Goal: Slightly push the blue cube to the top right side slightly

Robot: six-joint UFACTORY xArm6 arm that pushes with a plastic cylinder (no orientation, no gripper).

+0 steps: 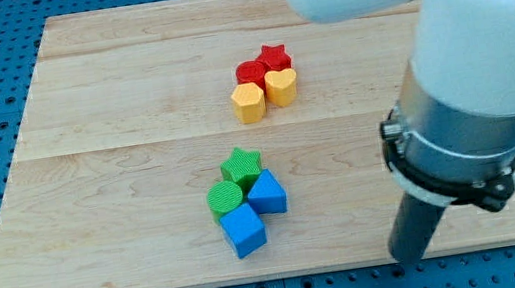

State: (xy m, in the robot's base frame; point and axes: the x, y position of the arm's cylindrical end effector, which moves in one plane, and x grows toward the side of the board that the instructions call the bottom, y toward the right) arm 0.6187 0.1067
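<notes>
**Lining up a short nudge on the blue cube**

I am working a bare rod with no pincer, so there is nothing to release, clench or grasp; it only pushes. My tip [407, 258] is sitting near the board's bottom edge at the view's lower right, well apart from every block.

The blue cube [243, 231] is lying in the lower middle of the board [111, 104], at the bottom of a tight cluster. To send it toward 1 or 2 o'clock, I am judging that my tip should come round to the cube's 7 o'clock side and press gently, stopping after a short slide.

That path is crowded. A second blue block [267, 193], whose shape I cannot make out for certain, is touching the cube at about 1 o'clock, directly in the line of push. A green cylinder [226, 198] is pressing against the cube at 12 o'clock, and a green star [241, 164] is sitting above both. Any push is likely carrying these neighbours along, so a light touch matters.

Farther off, toward 1 o'clock from the cluster, a second group is resting: a red star [274, 57], a red cylinder [251, 72], a yellow heart [282, 85] and a yellow block [248, 102]. They are well apart and should stay clear.
</notes>
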